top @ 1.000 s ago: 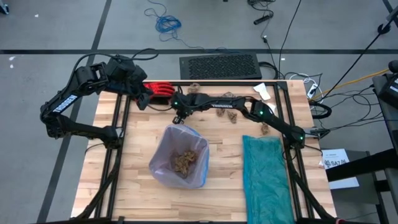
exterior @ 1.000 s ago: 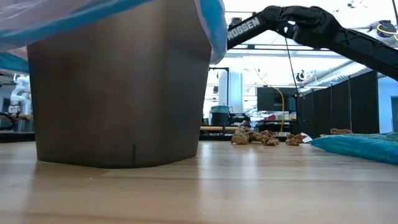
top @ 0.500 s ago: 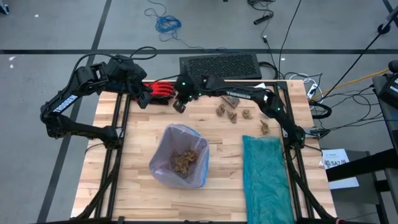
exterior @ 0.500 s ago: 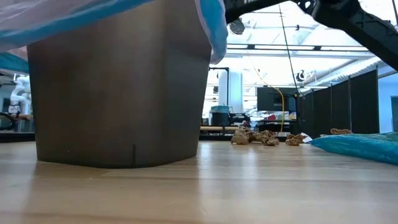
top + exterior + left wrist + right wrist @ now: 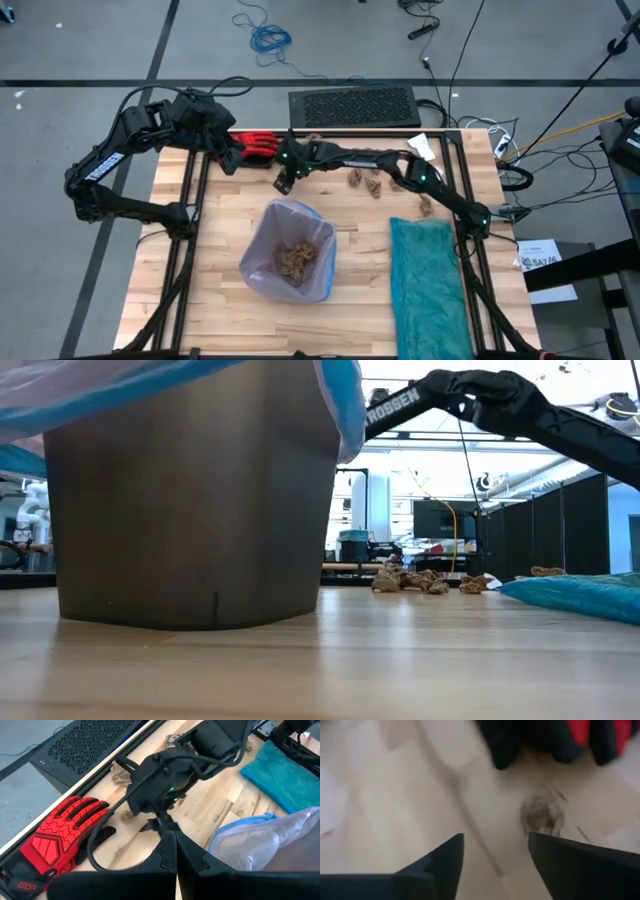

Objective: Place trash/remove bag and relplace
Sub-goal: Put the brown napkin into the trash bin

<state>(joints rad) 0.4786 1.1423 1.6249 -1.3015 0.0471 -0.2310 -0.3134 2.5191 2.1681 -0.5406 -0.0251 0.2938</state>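
We look straight down on a pale wooden tabletop [image 5: 220,220] framed by black rails, standing on a grey floor strewn with cables; a dark perforated panel [image 5: 354,106] lies just beyond its upper edge. In the level view the room behind shows ceiling lights and dark partitions. The bin [image 5: 288,252] stands at centre frame, lined with the bag [image 5: 262,244], whose thin pale film drapes over the rim; its mouth faces straight up and its long axis is vertical. Brown trash [image 5: 296,259] lies inside it, and more trash lumps [image 5: 374,183] lie scattered toward the upper centre-right of the tabletop. A teal bag [image 5: 430,280] lies at lower right, its long axis running top to bottom. A red glove [image 5: 258,147] rests at the upper left edge. The right claw [image 5: 284,181] hangs low over the tabletop just beyond the bin, fingers spread over a small brown lump [image 5: 541,815]. The left claw [image 5: 174,851], beside the glove, has its fingers pressed together.
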